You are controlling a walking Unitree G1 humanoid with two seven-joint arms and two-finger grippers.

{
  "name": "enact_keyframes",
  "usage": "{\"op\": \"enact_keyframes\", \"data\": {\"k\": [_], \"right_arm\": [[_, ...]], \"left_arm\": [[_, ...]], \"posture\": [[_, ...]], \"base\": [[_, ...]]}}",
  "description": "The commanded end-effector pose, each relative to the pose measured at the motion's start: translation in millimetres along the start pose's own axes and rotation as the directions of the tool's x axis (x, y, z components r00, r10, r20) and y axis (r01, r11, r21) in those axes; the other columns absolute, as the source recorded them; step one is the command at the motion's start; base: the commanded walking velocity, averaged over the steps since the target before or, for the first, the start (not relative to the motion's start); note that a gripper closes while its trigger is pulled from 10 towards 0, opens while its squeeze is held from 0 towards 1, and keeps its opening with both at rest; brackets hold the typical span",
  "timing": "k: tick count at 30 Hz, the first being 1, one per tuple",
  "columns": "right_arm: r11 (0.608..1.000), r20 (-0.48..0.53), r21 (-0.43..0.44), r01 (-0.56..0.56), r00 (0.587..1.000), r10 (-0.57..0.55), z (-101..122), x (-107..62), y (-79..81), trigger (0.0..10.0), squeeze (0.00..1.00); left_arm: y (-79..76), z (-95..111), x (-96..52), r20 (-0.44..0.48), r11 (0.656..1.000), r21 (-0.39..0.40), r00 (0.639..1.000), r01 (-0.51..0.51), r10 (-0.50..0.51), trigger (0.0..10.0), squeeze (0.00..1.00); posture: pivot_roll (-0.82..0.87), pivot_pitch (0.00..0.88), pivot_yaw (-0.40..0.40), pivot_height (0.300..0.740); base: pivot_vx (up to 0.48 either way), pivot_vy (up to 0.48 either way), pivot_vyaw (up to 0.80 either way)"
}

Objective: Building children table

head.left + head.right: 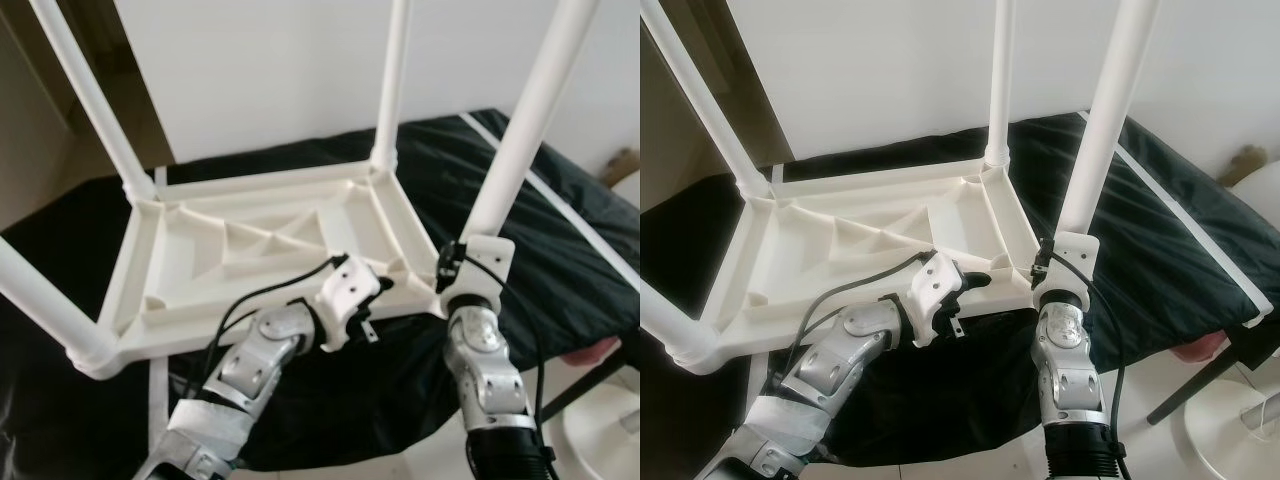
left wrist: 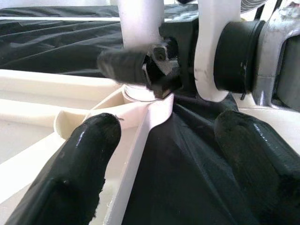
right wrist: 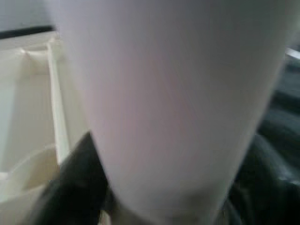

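White plastic: your table top (image 1: 250, 250) lies upside down on a black sheet (image 1: 560, 230), ribbed underside up. Going left to right, you have one leg (image 1: 40, 295) at the near-left corner, one leg (image 1: 90, 100) at the far-left corner, one leg (image 1: 392, 80) at the far-right corner and one leg (image 1: 530, 120) at the near-right corner. All four stand in their sockets, so by the look of it the build is nearly done; what may be left is seating or tightening the last leg, then turning the table upright.

Your left gripper (image 2: 154, 159) sits at the near edge of the top, its two fingers (image 2: 75, 173) spread apart and holding nothing, one on either side of the rim. Your right gripper (image 2: 136, 70) is at the base of the near-right leg, its fingers open on either side of the tube just above the socket.

Hard to make out: the leg tops are cut off by the frame, so their ends are unknown. The right wrist view is blurred by the leg close up. You cannot tell whether that leg is fully home in its socket, and the near-left socket joint is partly cropped.
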State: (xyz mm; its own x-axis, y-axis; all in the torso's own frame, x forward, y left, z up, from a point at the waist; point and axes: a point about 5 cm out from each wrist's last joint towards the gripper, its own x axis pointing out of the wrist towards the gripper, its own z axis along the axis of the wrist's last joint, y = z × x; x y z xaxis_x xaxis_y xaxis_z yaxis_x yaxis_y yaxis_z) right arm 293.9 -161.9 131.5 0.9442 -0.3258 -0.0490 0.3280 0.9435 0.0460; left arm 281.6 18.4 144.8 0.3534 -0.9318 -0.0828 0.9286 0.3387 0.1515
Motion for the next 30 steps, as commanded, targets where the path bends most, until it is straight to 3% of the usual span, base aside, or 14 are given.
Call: {"op": "enact_keyframes", "data": {"k": [1, 7, 16, 18, 23, 26, 27, 30], "right_arm": [[1.0, -0.026, 0.002, -0.007, 1.0, 0.007, -7.6, -1.7, -1.5, 10.0, 1.0], [0.999, 0.003, 0.012, -0.041, 0.999, 0.041, -3.6, -1.3, 0.3, 10.0, 1.0], [0.975, 0.075, -0.036, -0.221, 0.972, 0.223, 7.4, 9.2, -17.5, 10.0, 1.0], [0.955, 0.074, -0.056, -0.29, 0.953, 0.294, 8.1, 13.2, -25.2, 10.0, 0.0], [0.915, 0.071, -0.1, -0.391, 0.914, 0.399, 10.1, 17.0, -28.4, 10.0, 0.0], [0.848, 0.039, -0.15, -0.508, 0.854, 0.518, 11.8, 24.3, -30.6, 10.0, 0.0], [0.848, 0.039, -0.15, -0.508, 0.854, 0.518, 11.8, 24.3, -30.6, 10.0, 0.0], [0.8, 0.023, -0.174, -0.574, 0.81, 0.586, 13.0, 27.3, -29.4, 10.0, 0.0]], "left_arm": [[-4.3, 1.8, 0.3, -0.003, 0.997, 0.011, 0.997, 0.075, -0.075, 10.0, 0.0], [-3.7, 2.7, 0.6, -0.003, 0.997, 0.015, 0.997, 0.077, -0.077, 10.0, 0.0], [2.2, 5.2, -0.9, -0.011, 0.996, 0.033, 0.997, 0.082, -0.081, 10.0, 0.0], [3.8, 6.2, -1.4, -0.015, 0.996, 0.04, 0.997, 0.08, -0.079, 10.0, 0.0], [1.9, 5.2, -1.3, -0.031, 0.995, 0.055, 0.996, 0.086, -0.085, 10.0, 0.0], [-0.6, 6.7, 1.9, -0.045, 0.99, 0.101, 0.995, 0.098, -0.094, 10.0, 0.0], [-0.6, 6.7, 1.9, -0.045, 0.99, 0.101, 0.995, 0.098, -0.094, 10.0, 0.0], [5.0, 8.0, 3.8, -0.057, 0.99, 0.118, 0.996, 0.073, -0.067, 10.0, 0.0]], "posture": [[-0.13, 0.0, 0.053, 0.74], [-0.13, 0.0, 0.058, 0.74], [-0.14, 0.0, 0.079, 0.74], [-0.13, 0.0, 0.084, 0.74], [-0.12, 0.0, 0.093, 0.74], [-0.11, 0.0, 0.096, 0.74], [-0.11, 0.0, 0.096, 0.74], [-0.1, 0.0, 0.09, 0.74]], "base": [[0.0, 0.0, 0.0], [0.0, 0.0, 0.0], [0.0, 0.0, 0.0], [0.0, 0.0, 0.0], [0.0, 0.0, 0.0], [0.0, 0.0, 0.0], [0.0, 0.0, 0.0], [0.0, 0.0, 0.0]]}}
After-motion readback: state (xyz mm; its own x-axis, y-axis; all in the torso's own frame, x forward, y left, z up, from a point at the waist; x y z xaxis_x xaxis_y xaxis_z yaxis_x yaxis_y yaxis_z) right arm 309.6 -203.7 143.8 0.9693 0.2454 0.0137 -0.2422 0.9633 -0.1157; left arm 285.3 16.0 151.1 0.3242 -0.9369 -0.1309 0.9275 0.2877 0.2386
